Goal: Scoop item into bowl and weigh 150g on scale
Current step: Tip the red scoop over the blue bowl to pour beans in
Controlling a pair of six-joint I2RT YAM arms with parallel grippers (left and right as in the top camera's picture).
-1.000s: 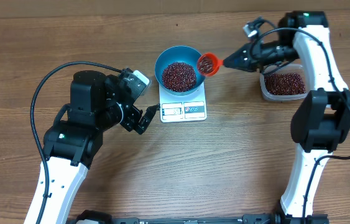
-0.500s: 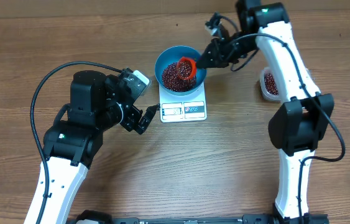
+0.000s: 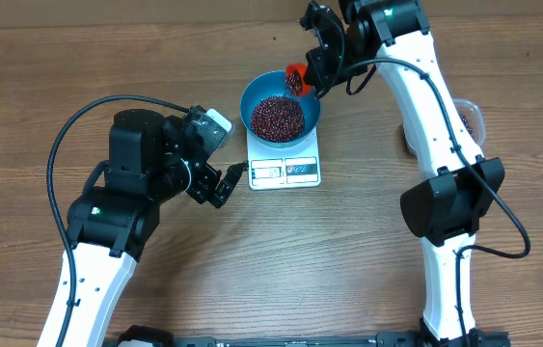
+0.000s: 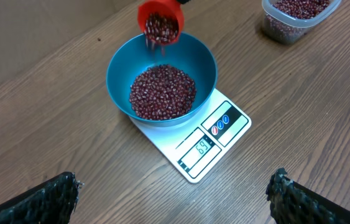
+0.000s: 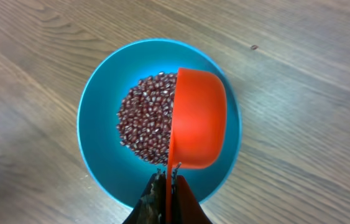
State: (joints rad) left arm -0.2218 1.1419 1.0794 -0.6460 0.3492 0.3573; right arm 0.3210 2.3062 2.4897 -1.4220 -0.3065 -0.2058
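Right end effector [image 3: 312,66], shut on the scoop [image 3: 294,79] handle, tips it over the bowl [image 3: 252,96] rim at 1 o'clock; beans [image 3: 278,118] lie toward 7 o'clock, bowl on scale [image 3: 285,172]; left end effector [image 3: 228,183] fully open, empty.

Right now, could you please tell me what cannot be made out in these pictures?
The scale: its display is too small and blurred to read in the left wrist view, tinier still overhead.
The clear tub: overhead, mostly hidden behind the right arm; left wrist view, cut by the top edge.
The orange scoop: right wrist view shows only its back, hiding its inside.
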